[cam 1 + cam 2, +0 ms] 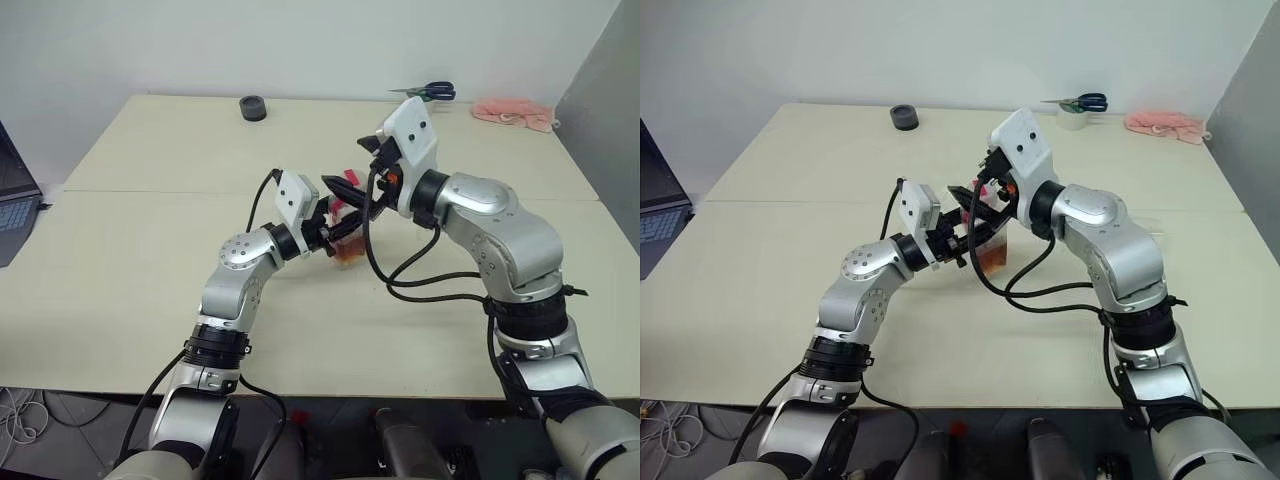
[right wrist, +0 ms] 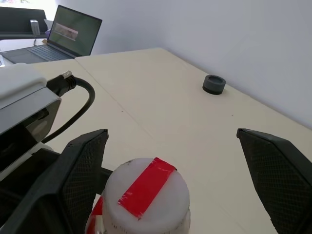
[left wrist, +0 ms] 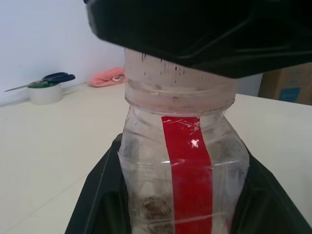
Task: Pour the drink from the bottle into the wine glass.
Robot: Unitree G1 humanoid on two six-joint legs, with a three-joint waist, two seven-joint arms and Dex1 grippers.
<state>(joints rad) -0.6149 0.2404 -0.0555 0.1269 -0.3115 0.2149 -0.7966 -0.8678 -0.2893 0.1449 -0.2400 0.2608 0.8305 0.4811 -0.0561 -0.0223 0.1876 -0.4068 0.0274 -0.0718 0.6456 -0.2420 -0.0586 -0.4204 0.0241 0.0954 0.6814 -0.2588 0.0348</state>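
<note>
Left gripper (image 1: 965,240): near the centre of the right eye frame, its black fingers clamped tight on the bottle's body; in the left wrist view they hug both sides of the clear plastic, likely to keep the bottle steady while the cap is worked.

Right gripper (image 2: 173,183): spread wide, one textured finger (image 2: 78,170) at the lower left of the right wrist frame and the other at the lower right, flanking the cap without touching it; it grips nothing. Judged from this, it is lined up to close on the cap and unscrew it.

Bottle (image 3: 183,175): held upright low over the table (image 1: 150,230), centre frame between the two arms in the eye views. Clear plastic, squarish shoulders, a red strip running down its face, threaded neck at the upper centre of the left wrist frame.

Cap (image 2: 146,195): on the bottle, white with a red strip across the top, bottom centre of the right wrist frame.

Drink (image 1: 992,260): amber-brown, low in the bottle.

Wine glass: cannot be made out in these frames.

Stage: cap on, pouring not yet begun.

Risk: a clamped bottle may twist in the fingers when the cap is turned.
</note>
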